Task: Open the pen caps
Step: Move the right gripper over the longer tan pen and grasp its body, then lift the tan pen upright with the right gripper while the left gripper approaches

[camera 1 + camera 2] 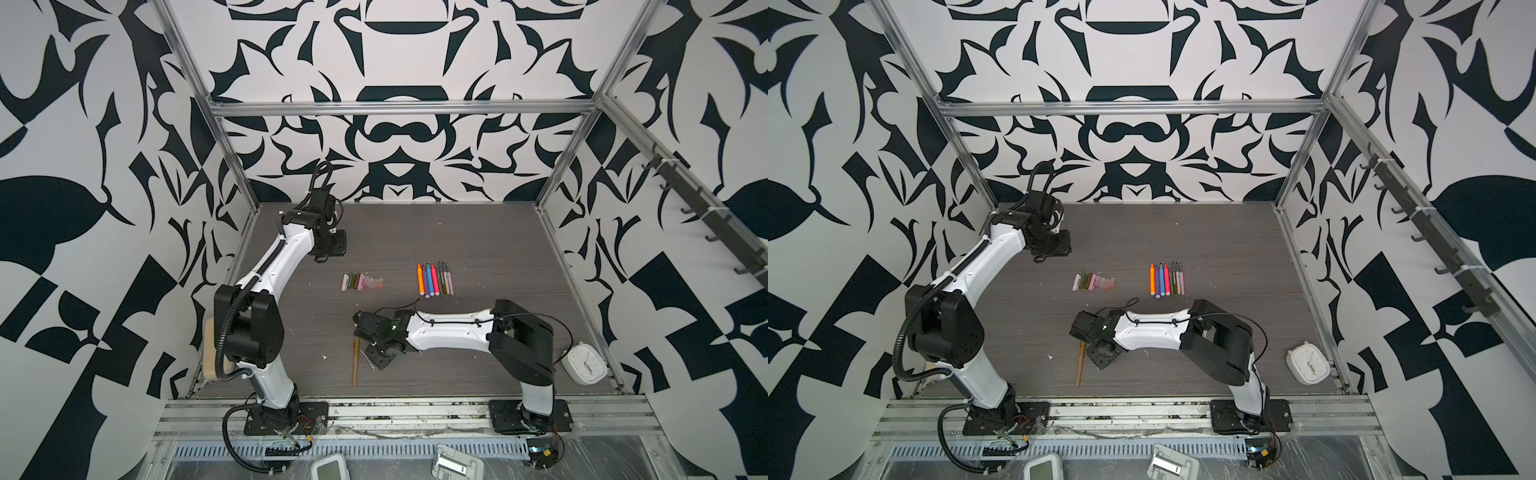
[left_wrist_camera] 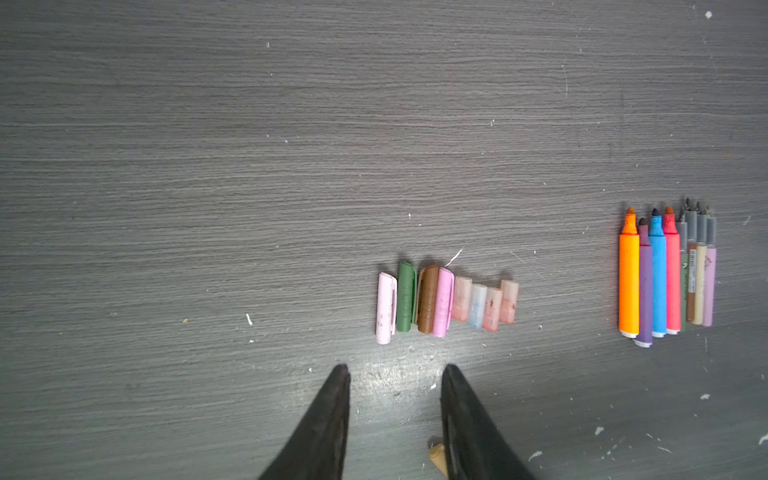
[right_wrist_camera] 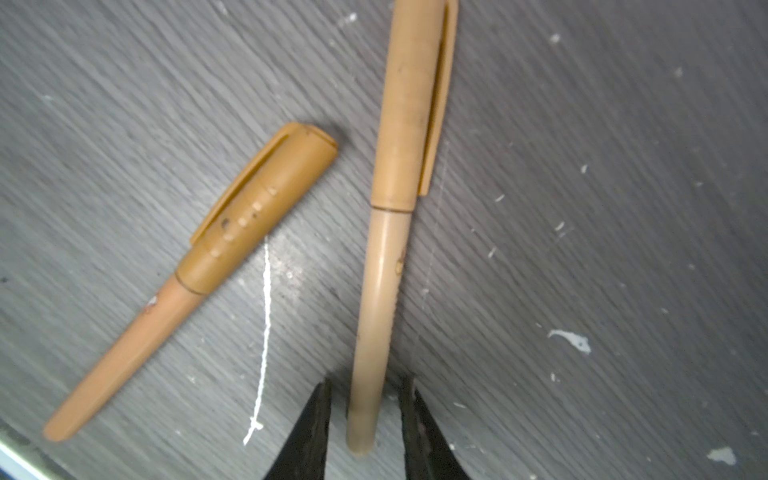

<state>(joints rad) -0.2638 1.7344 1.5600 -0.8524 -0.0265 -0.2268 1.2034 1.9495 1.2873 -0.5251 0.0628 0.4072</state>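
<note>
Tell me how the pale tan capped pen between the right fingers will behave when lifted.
The pale tan pen looks like rigid plastic, so it probably stays straight. Round and smooth, it may roll or slip as the right gripper closes near its tail; the cap's clip might check rolling. Its capped end could dip.

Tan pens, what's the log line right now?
tan pens: both capped | right gripper: straddles one, not clamped | left gripper: open, empty

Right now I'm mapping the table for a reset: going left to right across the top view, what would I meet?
left claw → pen caps in a row → uncapped pens in a row → white clock
</note>
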